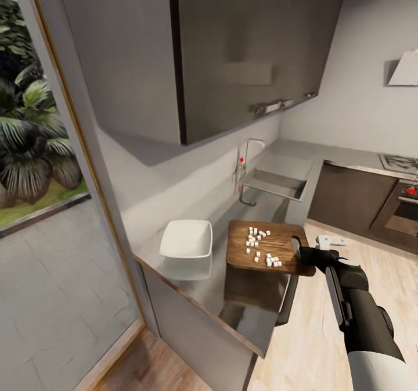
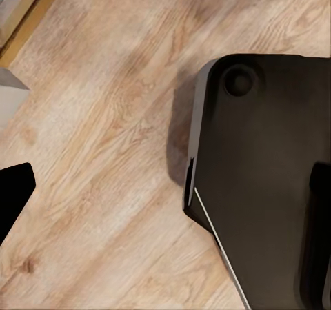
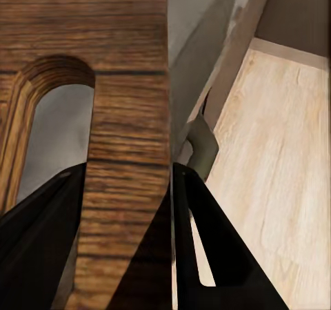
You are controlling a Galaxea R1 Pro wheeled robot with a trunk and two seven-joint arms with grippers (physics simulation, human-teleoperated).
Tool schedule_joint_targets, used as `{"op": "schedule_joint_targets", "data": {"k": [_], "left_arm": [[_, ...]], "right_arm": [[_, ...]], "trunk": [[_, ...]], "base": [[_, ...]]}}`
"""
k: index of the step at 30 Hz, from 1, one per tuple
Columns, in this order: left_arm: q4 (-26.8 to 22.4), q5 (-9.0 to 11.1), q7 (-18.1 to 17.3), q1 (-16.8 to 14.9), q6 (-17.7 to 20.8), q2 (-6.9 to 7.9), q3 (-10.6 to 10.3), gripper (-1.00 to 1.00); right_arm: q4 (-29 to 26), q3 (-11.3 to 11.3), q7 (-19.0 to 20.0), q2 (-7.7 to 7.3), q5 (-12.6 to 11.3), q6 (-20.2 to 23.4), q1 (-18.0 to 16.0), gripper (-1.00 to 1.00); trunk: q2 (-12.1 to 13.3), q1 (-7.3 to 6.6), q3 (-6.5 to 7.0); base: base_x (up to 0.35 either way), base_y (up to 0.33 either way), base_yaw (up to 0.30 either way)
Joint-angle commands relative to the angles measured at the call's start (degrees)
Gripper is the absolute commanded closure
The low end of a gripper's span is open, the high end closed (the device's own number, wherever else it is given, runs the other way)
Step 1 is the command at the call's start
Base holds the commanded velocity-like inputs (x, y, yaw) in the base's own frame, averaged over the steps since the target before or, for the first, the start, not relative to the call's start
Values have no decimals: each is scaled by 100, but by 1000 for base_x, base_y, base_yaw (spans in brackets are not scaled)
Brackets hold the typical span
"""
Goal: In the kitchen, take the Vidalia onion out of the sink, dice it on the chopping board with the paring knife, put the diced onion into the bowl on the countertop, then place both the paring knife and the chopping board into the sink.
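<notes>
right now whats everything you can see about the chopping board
The chopping board is a brown wooden rectangle with rounded corners, visible grain and a slot-shaped handle hole at its right end. It sits roughly level over the countertop edge, right of the white bowl, with small white onion dice scattered on top. The right gripper is clamped on the handle end; in the right wrist view its fingers flank the wood beside the slot.

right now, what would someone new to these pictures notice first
The chopping board strewn with white diced onion stands out, held by its handle end in the right gripper above the countertop's edge. Beside it on the countertop sits the empty white bowl. Beyond lies the sink with its chrome tap.
</notes>
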Motion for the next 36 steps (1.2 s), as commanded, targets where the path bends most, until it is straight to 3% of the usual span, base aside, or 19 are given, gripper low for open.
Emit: {"op": "schedule_joint_targets", "data": {"k": [1,10,27,36], "left_arm": [[-7,58,3,1,-7,3,-19,-100],[-5,58,3,0,-10,3,-19,-100],[-5,58,3,2,-2,3,-19,-100],[-5,58,3,0,-2,3,-19,-100]], "right_arm": [[-7,-6,52,3,58,28,-7,100],[-7,0,52,11,62,28,-7,100],[-7,3,52,20,67,29,-7,100],[-7,4,52,23,64,30,-7,100]], "trunk": [[-12,6,-4],[-12,6,76],[-12,6,230],[-12,6,311]], "base": [[188,260,-181],[61,98,5],[3,1,146],[185,146,150]]}}
